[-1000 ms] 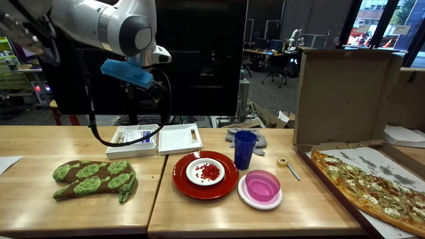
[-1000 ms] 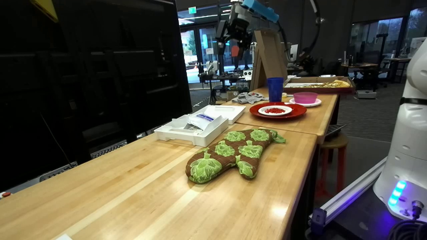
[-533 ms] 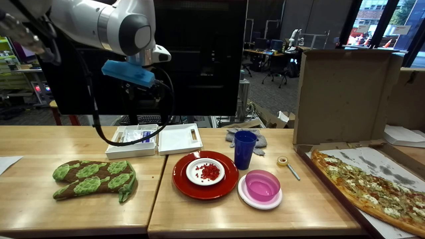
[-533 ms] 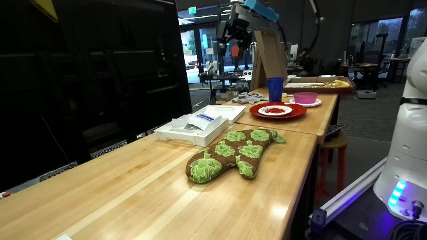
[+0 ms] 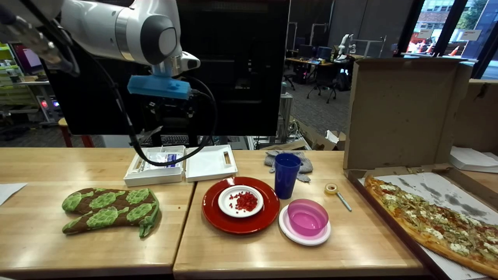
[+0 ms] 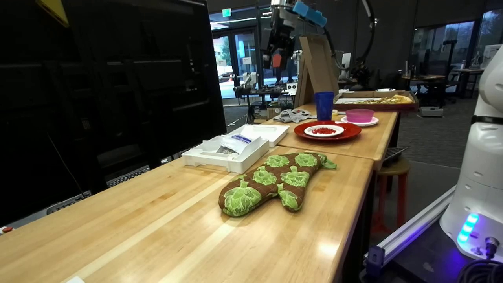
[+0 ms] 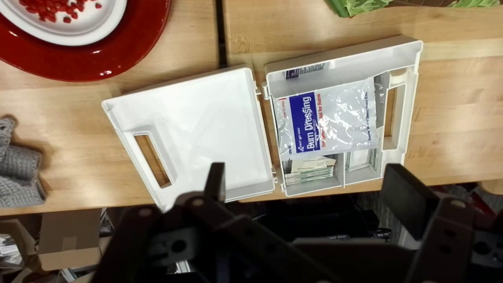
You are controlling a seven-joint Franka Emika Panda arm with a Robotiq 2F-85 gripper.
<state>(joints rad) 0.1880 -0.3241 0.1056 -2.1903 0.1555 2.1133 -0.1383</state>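
One pincer [image 7: 306, 180] at a new angle, perhaps above one case [image 7: 235, 129]

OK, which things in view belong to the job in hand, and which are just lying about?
Likely in the job, nearest the open pincer: kit, burn dressing.
Seemingly lying about: mitt, red plate, cup, bowl, tape, pen, pizza, grey cloth.

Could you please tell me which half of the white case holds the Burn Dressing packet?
The compartmented half, nearer the oven mitt, holds the packet; the plain lid half, nearer the red plate, is undivided.
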